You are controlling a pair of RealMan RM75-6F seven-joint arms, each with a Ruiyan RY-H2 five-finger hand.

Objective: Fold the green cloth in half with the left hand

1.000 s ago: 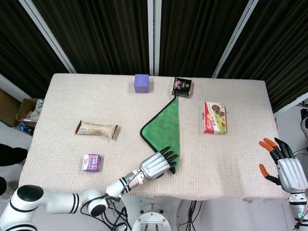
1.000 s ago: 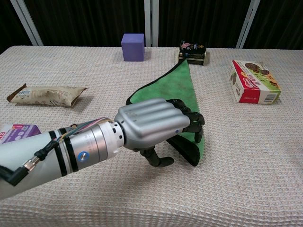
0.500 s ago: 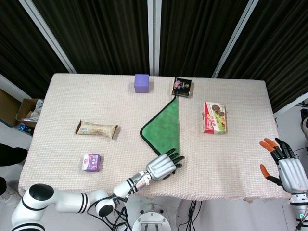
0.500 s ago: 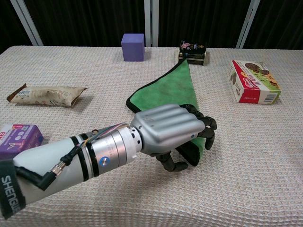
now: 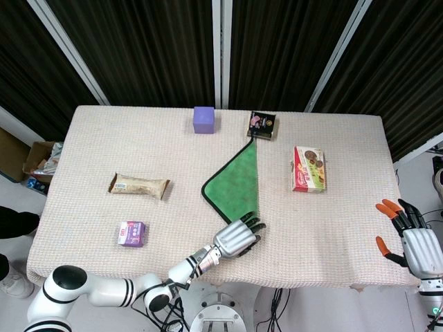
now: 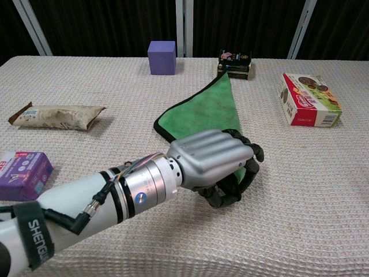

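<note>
On the left side of the table [image 5: 97, 149], a purple packet [image 5: 131, 233] lies near the front edge, and a tan snack bar wrapper [image 5: 138, 185] lies a little further back, well apart from it. At the back edge, left of centre, stands a purple cube [image 5: 203, 120]. The green cloth [image 5: 237, 183] lies near the middle of the table, already folded into a triangle with a dark border: one long edge runs straight from the front toward the back, its far tip just in front of a small dark packet [image 5: 262, 125], and its left corner points toward the snack bar. The left hand [image 5: 237, 237] rests at the cloth's near corner, back of the hand up. In the chest view, its dark fingers [image 6: 249, 151] curl down over that corner and the thumb tucks beneath, so the hand [image 6: 214, 160] appears to be grasping the near corner of the cloth, though the contact itself is partly hidden under the palm. To the right of the cloth, apart from it, lies a red and white biscuit box [image 5: 309, 169]. Far right, beyond the table's right front corner, the right hand [image 5: 412, 238] hangs off the table with its orange-tipped fingers [image 5: 389, 205] spread apart and nothing in them.
</note>
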